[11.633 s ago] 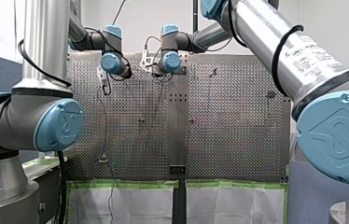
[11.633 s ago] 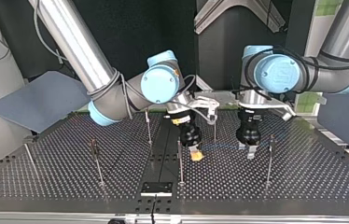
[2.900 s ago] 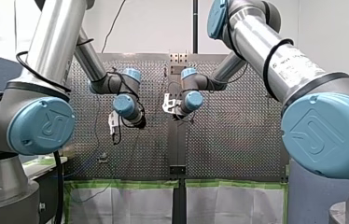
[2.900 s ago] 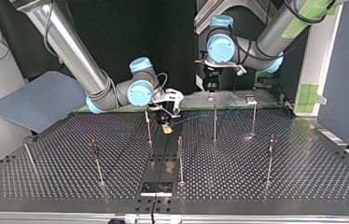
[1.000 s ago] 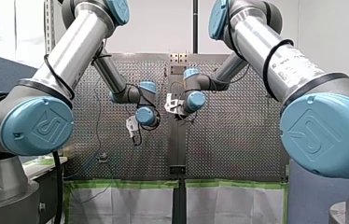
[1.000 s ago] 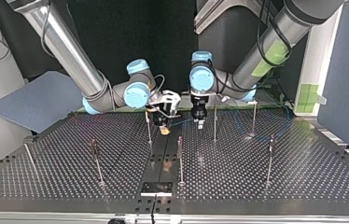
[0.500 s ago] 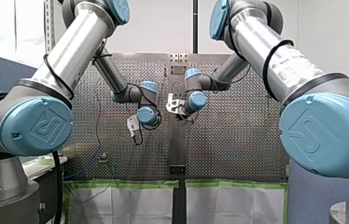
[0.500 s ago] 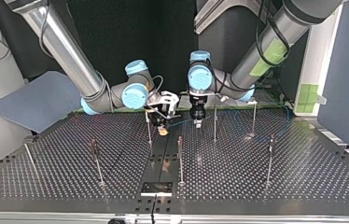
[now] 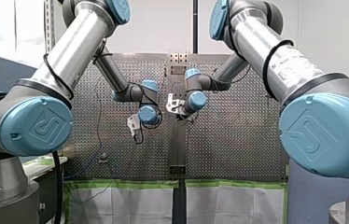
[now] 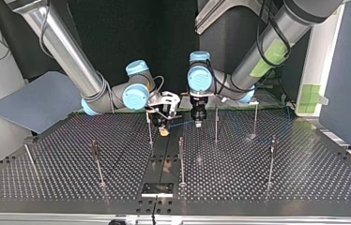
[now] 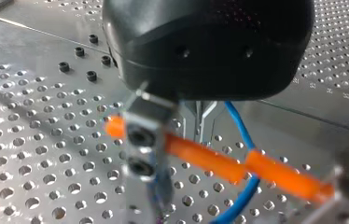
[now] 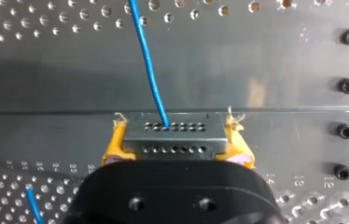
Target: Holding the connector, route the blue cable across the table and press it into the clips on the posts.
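Two hands sit close together at the top view's middle, over the worktop (image 10: pixel 258 178). At left, my right hand (image 10: pixel 164 131) has its yellow pads (image 12: pixel 116 142) clamped on the metal connector (image 12: pixel 172 137). The blue cable (image 12: pixel 148 65) runs rightward between my left hand's (image 10: pixel 198 123) closed fingers (image 11: pixel 147 154), toward the posts (image 10: pixel 216 124).

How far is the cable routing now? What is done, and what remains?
Done: my right gripper is shut on the connector. In hand: the blue cable runs from it to my left gripper, whose fingers are closed on it. Left: no post shows the cable pressed in, as far as I can tell, so routing and pressing apparently remain.
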You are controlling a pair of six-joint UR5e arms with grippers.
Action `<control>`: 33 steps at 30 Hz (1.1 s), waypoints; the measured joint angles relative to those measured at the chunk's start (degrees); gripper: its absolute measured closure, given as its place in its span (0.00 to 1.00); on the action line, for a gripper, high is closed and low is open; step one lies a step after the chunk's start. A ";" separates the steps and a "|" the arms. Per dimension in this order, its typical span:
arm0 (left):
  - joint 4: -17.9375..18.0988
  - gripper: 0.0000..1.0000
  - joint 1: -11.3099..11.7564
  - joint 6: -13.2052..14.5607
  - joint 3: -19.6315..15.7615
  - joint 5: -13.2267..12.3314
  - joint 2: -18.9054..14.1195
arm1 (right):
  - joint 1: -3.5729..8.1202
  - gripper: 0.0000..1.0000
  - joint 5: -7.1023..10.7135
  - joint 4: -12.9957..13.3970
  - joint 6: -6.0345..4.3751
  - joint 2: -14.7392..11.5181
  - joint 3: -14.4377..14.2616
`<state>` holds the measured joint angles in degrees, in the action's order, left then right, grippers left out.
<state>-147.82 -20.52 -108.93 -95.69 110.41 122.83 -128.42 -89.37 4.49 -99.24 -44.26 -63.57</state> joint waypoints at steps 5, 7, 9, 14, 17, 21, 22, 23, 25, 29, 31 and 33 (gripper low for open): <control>-2.48 0.99 -0.02 -0.08 -0.03 1.53 -1.58 | 0.14 1.00 -0.19 -2.13 0.07 -0.84 0.26; -3.29 0.99 -0.07 -0.07 -0.06 2.01 -2.29 | 0.11 1.00 -0.35 -3.10 0.03 -1.52 0.22; -4.18 0.99 -0.19 -0.03 -0.11 2.45 -3.17 | 0.07 1.00 -0.57 -3.74 -0.03 -2.26 0.13; -6.85 0.99 -0.78 0.58 -0.37 2.72 -5.89 | -0.01 1.00 -0.92 -4.48 -0.09 -4.54 -0.49; -7.99 0.99 -1.32 0.85 -0.38 2.79 -7.49 | -0.14 1.00 -1.01 -4.89 -0.09 -5.93 -0.95; -9.55 0.99 -1.96 1.14 -0.47 2.86 -9.65 | 0.00 1.00 -1.05 -5.50 -0.15 -8.09 -1.82; -9.78 0.99 -2.09 1.21 -0.49 2.86 -10.15 | 0.03 1.00 -1.06 -5.56 -0.16 -8.63 -2.07; -9.99 0.99 -2.27 1.29 -0.49 2.85 -10.79 | 0.05 1.00 -1.06 -5.63 -0.19 -9.12 -2.30; -10.22 0.99 -2.53 1.39 -0.48 2.84 -11.72 | 0.05 1.00 -1.07 -5.73 -0.23 -9.96 -2.66; -11.25 0.99 -3.15 1.65 -0.50 2.84 -13.58 | 0.08 1.00 -1.05 -5.94 -0.26 -10.71 -3.06; -11.95 0.99 -3.40 1.76 -0.51 2.87 -14.42 | 0.13 1.00 -1.02 -6.51 -0.27 -11.40 -3.37; -12.60 0.99 -3.65 1.84 -0.52 2.86 -15.57 | 0.21 1.00 -1.01 -7.19 -0.27 -12.42 -3.55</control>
<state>-160.41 -24.17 -107.09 -96.21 113.28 107.26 -128.20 -90.38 -2.69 -99.51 -56.68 -67.12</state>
